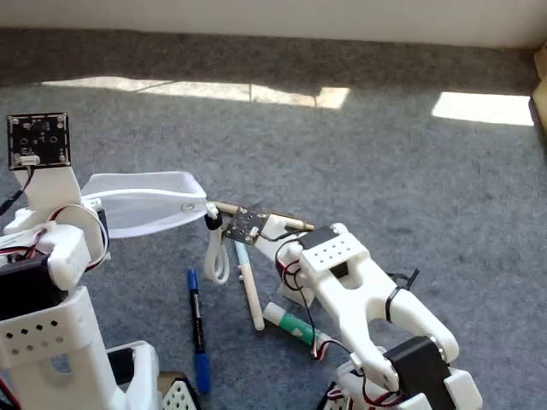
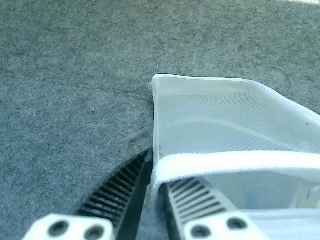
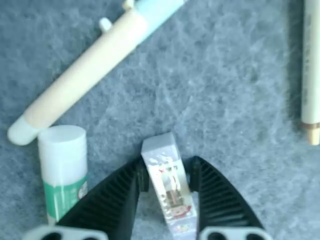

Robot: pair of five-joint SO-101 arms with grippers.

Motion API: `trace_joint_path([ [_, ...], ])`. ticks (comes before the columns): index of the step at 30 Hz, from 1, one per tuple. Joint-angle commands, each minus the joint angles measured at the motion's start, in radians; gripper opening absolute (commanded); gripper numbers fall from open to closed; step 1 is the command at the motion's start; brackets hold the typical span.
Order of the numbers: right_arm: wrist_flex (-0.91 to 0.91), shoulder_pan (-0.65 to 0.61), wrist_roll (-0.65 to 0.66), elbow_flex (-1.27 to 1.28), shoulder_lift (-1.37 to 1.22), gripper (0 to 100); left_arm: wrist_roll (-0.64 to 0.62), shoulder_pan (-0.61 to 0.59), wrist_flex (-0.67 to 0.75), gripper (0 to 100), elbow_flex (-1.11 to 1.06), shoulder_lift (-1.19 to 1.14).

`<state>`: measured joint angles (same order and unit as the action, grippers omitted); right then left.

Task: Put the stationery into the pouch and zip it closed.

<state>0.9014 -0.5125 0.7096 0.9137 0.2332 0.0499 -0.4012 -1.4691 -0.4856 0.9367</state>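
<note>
1. Left wrist view first: your left gripper (image 2: 152, 172) is pinched down on the white rim of the mesh pouch (image 2: 225, 120), with only fabric between the jaws. My guess is that's to hold the pouch up off the grey carpet (image 1: 410, 196) so its mouth stays put.
2. Your right gripper (image 3: 167, 170) is closing on a small eraser (image 3: 167, 185), 1 finger on each long side and the narrow end poking out front. That looks like a grip for feeding it in end-first. I can't tell if it's off the carpet yet.
3. The glue stick (image 3: 62, 165) lies just beside that claw, its cap next to the end of the cream pen (image 3: 85, 70). A pencil (image 3: 311, 70) lies well apart.
4. The blue pen (image 1: 197, 325) lies on its own near the left arm. So 4 loose items are still out of the pouch, and zipping comes last.
</note>
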Motion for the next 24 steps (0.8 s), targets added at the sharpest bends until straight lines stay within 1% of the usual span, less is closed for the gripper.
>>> trace_joint_path([
  [1, 0.002, -0.015, 0.009, -0.022, 0.008, 0.5, -0.011, -0.007, 0.0, 1, 0.035, 0.004],
  [4, 0.048, 0.013, 0.005, -0.016, 0.079, 0.5, -0.011, 0.002, 0.002, 1, 0.038, 0.001],
  [6, 0.081, 0.047, 0.003, -0.018, 0.148, 0.5, -0.015, 0.036, 0.005, 1, 0.039, -0.001],
  [8, 0.096, 0.081, -0.003, -0.016, 0.225, 0.5, -0.052, 0.074, 0.008, 1, 0.041, -0.001],
  [13, 0.099, 0.159, -0.092, -0.013, 0.39, 0.5, -0.068, 0.15, 0.035, 1, 0.051, -0.004],
  [16, 0.101, 0.223, -0.17, -0.013, 0.481, 0.5, -0.104, 0.197, 0.035, 1, 0.067, -0.004],
  [20, 0.101, 0.291, -0.288, -0.013, 0.596, 0.5, -0.117, 0.257, 0.031, 1, 0.097, -0.008],
  [24, 0.101, 0.308, -0.45, -0.015, 0.707, 0.9, -0.117, 0.325, 0.028, 1, 0.165, -0.128],
])
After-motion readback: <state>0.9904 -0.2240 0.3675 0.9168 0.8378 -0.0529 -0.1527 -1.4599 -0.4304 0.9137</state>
